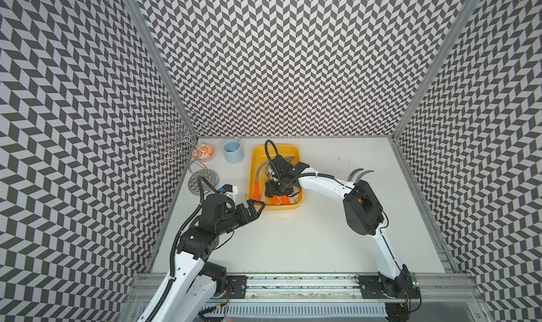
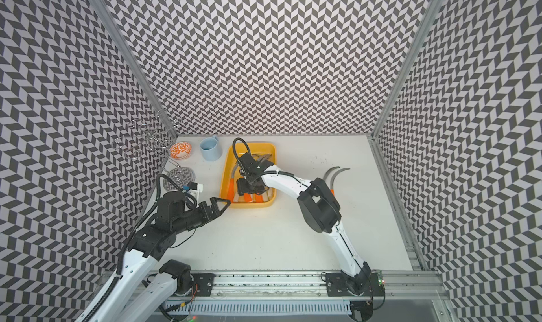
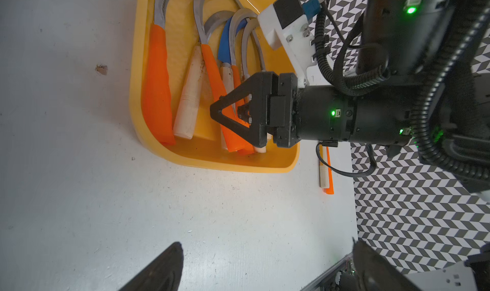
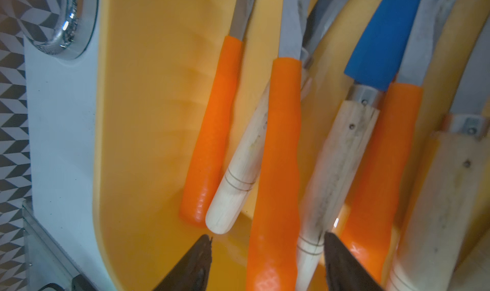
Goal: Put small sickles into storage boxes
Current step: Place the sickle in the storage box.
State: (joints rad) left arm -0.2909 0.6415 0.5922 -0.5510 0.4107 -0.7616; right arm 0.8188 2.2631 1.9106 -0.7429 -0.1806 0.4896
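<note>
The yellow storage box (image 1: 252, 171) (image 2: 224, 174) holds several small sickles with orange and pale wood handles side by side, one with a blue blade (image 4: 381, 38). My right gripper (image 1: 277, 193) (image 4: 267, 238) hangs open low over the box's near end. Its fingers straddle an orange handle (image 4: 275, 170) and a wooden handle (image 4: 336, 157) without pinching them. My left gripper (image 1: 255, 204) (image 3: 266, 246) is open and empty over bare table by the box's near left corner. Two more sickles (image 1: 359, 174) (image 2: 337, 172) lie on the table to the right, their handles partly hidden by my right arm.
A light-blue mug (image 1: 233, 151) stands left of the box at the back. Further left are an orange-patterned dish (image 1: 203, 153) and a chrome wire stand (image 1: 202, 179) on a round base. Patterned walls close in the table on three sides.
</note>
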